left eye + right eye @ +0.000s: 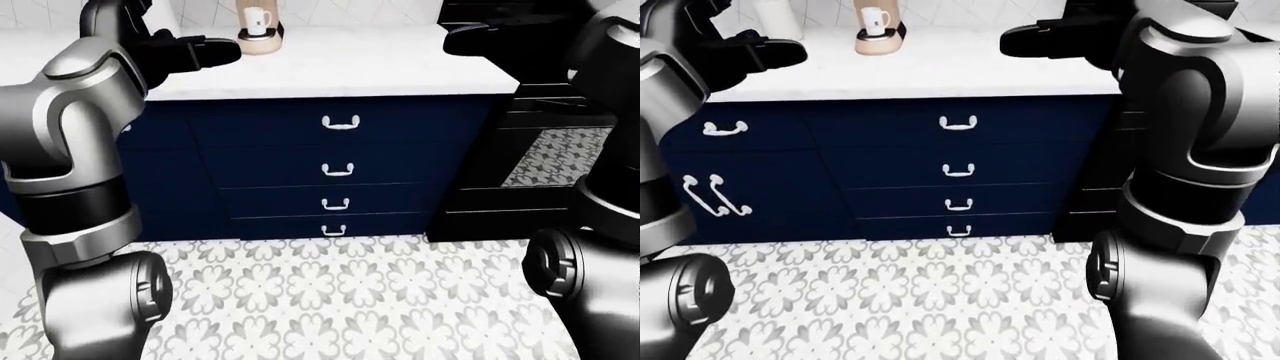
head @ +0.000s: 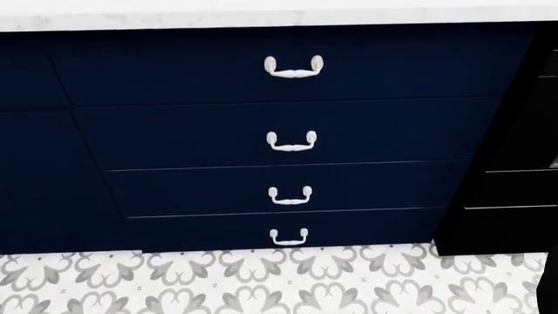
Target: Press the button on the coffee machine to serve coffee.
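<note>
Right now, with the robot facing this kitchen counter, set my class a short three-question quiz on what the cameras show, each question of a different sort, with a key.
1. True or false: a white mug sits on the coffee machine on the white counter.
2. How many handled drawers are stacked in the navy drawer bank in the head view? A) two B) four C) six
3. Fill in: in the right-eye view the left hand is raised to the ____ of the coffee machine, while the right hand is raised to its right.

Key: 1 true; 2 B; 3 left.
</note>
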